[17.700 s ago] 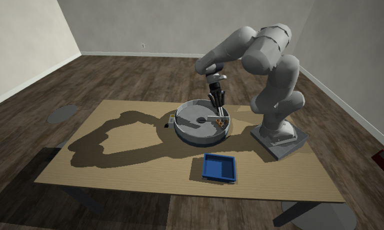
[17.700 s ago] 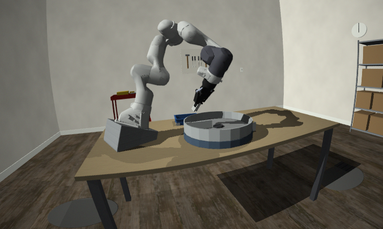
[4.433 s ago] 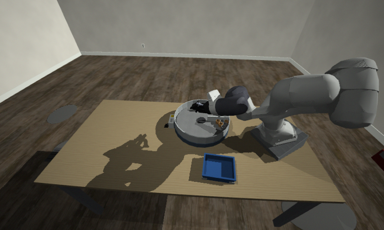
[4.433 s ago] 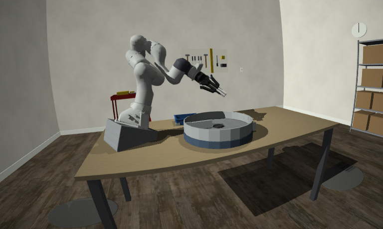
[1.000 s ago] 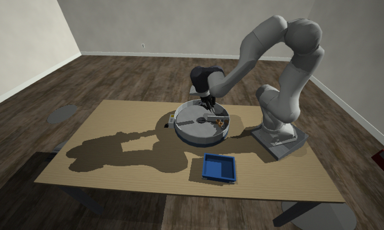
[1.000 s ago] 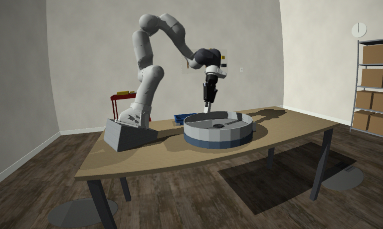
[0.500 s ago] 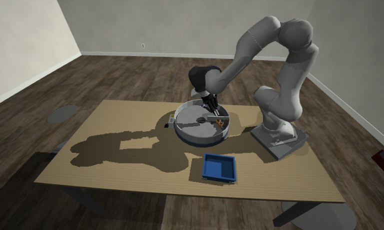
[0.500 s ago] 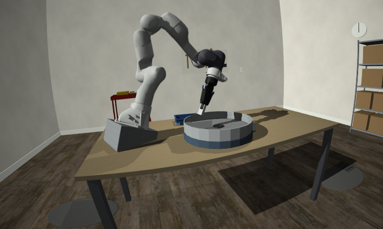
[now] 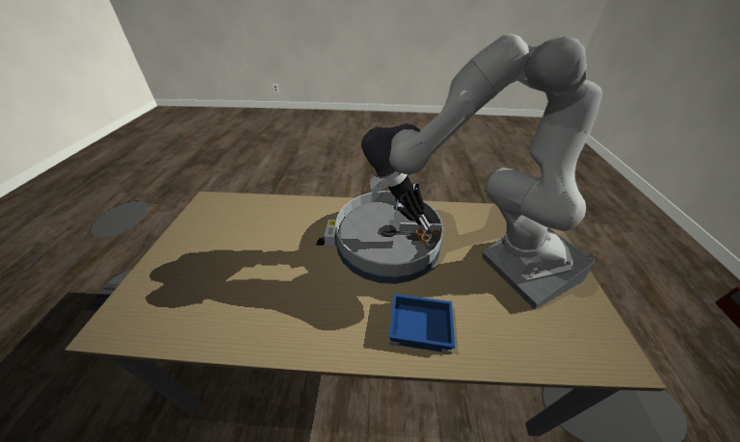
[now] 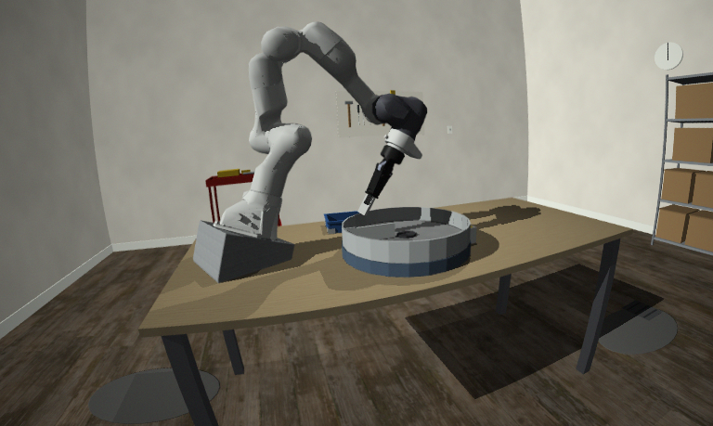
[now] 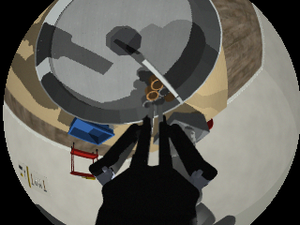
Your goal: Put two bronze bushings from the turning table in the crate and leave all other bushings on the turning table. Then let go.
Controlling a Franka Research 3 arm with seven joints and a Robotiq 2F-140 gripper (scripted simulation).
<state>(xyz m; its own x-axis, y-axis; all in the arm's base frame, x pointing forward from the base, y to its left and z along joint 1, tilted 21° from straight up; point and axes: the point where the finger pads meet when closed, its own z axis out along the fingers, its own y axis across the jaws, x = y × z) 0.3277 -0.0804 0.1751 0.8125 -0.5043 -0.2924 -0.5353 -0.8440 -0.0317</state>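
Observation:
The round grey turning table (image 9: 362,220) (image 10: 405,251) (image 11: 89,30) has a high rim. A small group of bushings lies on it near the rim on the arm's side. Two bright orange-bronze bushings (image 9: 425,238) (image 11: 152,96) show clearly; darker brown and grey ones lie close around them, partly in shadow. My gripper (image 9: 426,228) (image 10: 363,212) (image 11: 156,111) is partly open with nothing between the fingers. It leans down, its fingertips close to the group; any contact cannot be told. The blue crate (image 9: 420,344) (image 10: 336,223) (image 11: 89,130) shows nothing inside in the top view.
A pale straight bar (image 9: 411,226) (image 11: 161,81) stands across part of the turning table beside the bushings. A dark round hub (image 9: 387,230) (image 11: 123,40) is at its middle. A small control box (image 9: 330,233) sits at its outer left side. The arm's base is to the right.

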